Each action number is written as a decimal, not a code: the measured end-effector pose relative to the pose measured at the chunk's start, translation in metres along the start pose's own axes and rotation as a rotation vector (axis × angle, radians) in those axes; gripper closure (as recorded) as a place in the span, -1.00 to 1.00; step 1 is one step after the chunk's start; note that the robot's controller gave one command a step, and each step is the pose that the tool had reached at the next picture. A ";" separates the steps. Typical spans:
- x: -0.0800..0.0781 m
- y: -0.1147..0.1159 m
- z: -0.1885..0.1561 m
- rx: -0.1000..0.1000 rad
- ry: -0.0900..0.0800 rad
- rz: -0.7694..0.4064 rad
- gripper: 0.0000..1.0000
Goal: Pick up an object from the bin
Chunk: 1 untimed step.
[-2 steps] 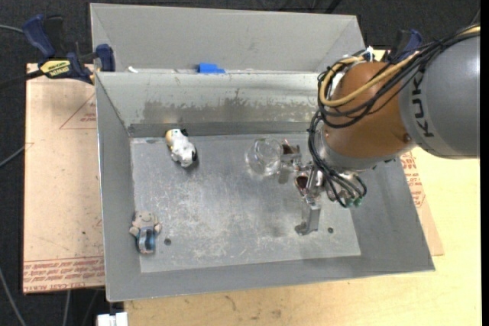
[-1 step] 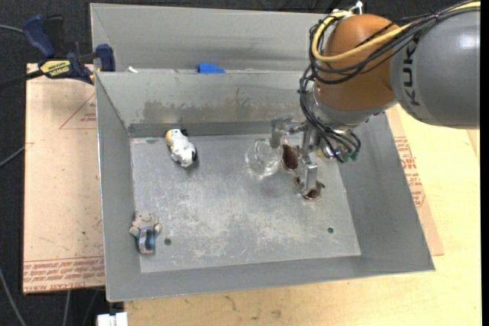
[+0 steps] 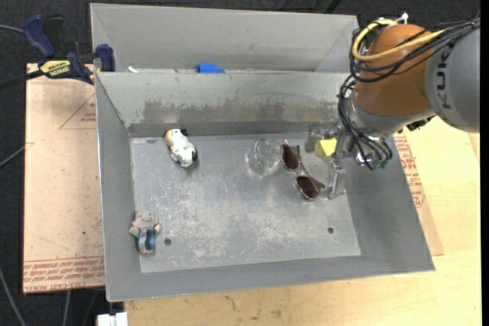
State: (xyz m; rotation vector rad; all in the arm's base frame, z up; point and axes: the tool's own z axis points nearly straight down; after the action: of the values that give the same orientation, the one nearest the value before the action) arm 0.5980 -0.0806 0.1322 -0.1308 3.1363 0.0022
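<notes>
Sunglasses (image 3: 307,185) with dark brown lenses lie on the floor of the grey bin (image 3: 229,240), right of the middle. They are set on a slant, so that one lens sits nearer the back wall and the other nearer the front and the right side. The gripper (image 3: 334,185) hangs low just beside that nearer lens, on its right. It is so close that from where I stand I cannot say whether it touches the frame. I also cannot tell whether the gripper is spread or closed, since the wrist and its cables cover much of it. Above it the arm (image 3: 397,80), with its orange cover, leans in over the bin's right wall, with a loop of cables round it and a small yellow part just under the wrist. Just left of the sunglasses, close to the farther lens, sits a clear glass-like thing (image 3: 263,156), hard to make out against the metal. Well off to the left, near the foot of the back wall, lies a small white toy (image 3: 181,147) with dark and yellowish marks. Toward the front left corner, well apart from all else, lies a small grey and blue toy (image 3: 144,231). Behind the bin's inner wall, a bit of a blue thing (image 3: 211,69) peeks up at the edge.
</notes>
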 end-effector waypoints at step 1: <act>0.006 0.003 0.058 0.004 -0.001 0.128 -1.00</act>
State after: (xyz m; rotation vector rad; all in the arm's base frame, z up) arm 0.5922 -0.0776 0.0737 0.0699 3.1369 -0.0038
